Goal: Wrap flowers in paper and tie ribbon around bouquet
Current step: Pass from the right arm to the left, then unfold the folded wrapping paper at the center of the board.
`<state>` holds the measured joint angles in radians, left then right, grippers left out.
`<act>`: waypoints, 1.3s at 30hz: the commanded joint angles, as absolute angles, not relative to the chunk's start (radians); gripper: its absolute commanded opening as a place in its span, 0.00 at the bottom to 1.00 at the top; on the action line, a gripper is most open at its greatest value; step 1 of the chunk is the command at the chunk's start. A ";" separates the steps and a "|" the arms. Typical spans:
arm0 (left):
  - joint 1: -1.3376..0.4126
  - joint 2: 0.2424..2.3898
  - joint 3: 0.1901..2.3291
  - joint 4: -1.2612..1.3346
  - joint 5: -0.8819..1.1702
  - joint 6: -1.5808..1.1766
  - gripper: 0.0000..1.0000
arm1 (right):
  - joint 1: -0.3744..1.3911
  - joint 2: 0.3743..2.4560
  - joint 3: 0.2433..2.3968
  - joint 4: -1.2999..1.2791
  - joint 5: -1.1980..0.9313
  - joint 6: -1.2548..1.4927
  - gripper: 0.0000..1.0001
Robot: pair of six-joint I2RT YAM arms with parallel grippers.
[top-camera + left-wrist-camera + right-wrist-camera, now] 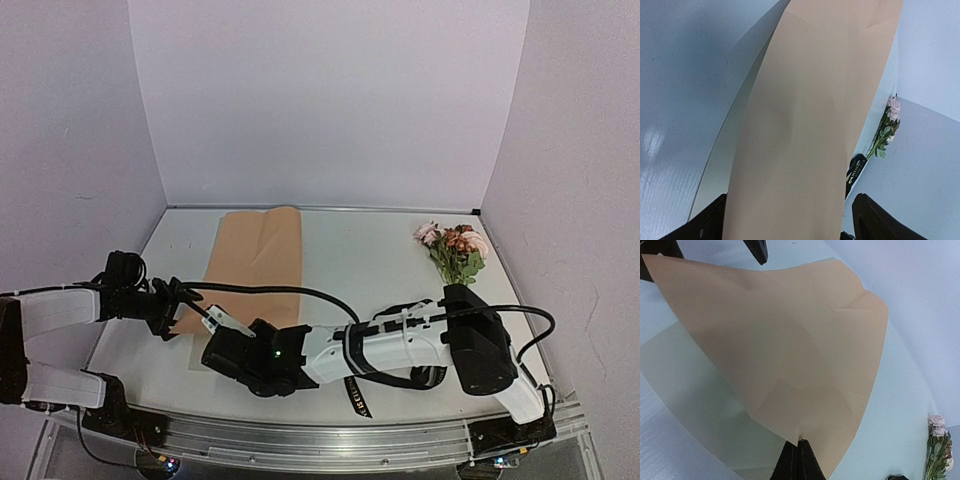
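The tan paper (256,255) lies on the table's left half, its near end lifted. My right gripper (800,442) is shut on the paper (790,340) at its near edge, which folds up around the pinch. My left gripper (790,220) stands open, its dark fingers (880,220) wide apart with the paper (810,125) running between them. In the top view it (185,312) sits at the sheet's near left corner, beside the right gripper (213,320). The flowers (455,250) lie at the far right. The black ribbon (357,395) lies under the right arm.
Pale walls close the table at the back and both sides. The right arm (400,345) stretches across the near part of the table, with black cables looping over it. A metal rail (320,440) runs along the front edge.
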<state>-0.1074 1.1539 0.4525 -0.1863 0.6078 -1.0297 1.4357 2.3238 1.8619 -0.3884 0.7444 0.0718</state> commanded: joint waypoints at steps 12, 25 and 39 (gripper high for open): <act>-0.103 1.160 0.676 -0.296 0.506 -0.838 0.00 | 1.421 2.209 1.829 -0.365 0.661 0.122 0.45; -0.274 1.240 1.065 -0.478 0.481 -0.421 0.00 | 1.199 1.839 1.645 -0.428 0.367 0.537 0.98; -0.729 1.536 1.200 -0.414 0.453 -0.369 0.00 | 1.006 1.676 1.388 -0.431 0.272 0.837 0.98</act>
